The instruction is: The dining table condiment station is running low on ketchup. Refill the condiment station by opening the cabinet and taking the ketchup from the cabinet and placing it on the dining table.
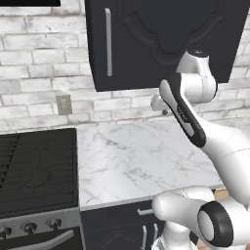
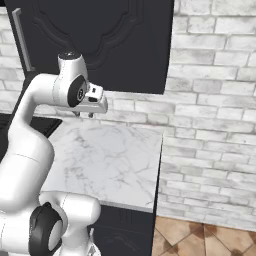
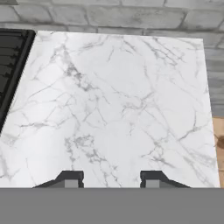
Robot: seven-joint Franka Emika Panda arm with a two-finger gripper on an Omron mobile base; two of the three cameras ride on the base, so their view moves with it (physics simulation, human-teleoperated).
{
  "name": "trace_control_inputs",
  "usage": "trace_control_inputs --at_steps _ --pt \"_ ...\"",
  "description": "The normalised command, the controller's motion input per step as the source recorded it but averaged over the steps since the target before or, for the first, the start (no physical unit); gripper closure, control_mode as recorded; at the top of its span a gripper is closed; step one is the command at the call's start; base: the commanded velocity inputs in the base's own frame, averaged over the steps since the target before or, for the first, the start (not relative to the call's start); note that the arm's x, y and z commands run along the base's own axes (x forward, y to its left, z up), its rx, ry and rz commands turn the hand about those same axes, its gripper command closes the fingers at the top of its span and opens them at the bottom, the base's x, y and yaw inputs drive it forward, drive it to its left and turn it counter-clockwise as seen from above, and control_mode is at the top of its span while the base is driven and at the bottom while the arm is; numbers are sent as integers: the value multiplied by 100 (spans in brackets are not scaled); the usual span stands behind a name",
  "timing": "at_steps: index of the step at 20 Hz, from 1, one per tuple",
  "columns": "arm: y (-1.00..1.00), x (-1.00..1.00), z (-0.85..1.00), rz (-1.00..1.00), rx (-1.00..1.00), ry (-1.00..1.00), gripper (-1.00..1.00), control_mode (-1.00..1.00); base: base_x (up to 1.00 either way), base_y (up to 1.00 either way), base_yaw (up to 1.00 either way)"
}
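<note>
End effector w/ jaws apart, holding nothing, above marble counter, below closed cabinet.

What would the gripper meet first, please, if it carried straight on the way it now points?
Most likely the marble counter: the gripper faces down at its bare top with nothing between, though the gap is hard to judge.

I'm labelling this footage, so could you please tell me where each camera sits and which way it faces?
Left base view: behind the arm's left, facing the closed cabinet, stove and counter; arm at right.
Right base view: behind its right, facing the same cabinet, counter and brick wall; arm at left.
Hand view: looks down between the fingertips of the gripper at that counter.
</note>
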Motion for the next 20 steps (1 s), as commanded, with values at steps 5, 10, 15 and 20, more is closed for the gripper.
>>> trace_control_inputs --at_steps 5,10,15,20 --pt "5 -6 1 0 0 -9 -100 -100 0 0 0" --pt "6 -29 7 0 -1 -23 -100 -100 0 0 0" --pt "18 -31 20 2 -5 -33 -100 -100 0 0 0" --pt "32 -11 32 1 -9 -39 -100 -100 0 0 0"
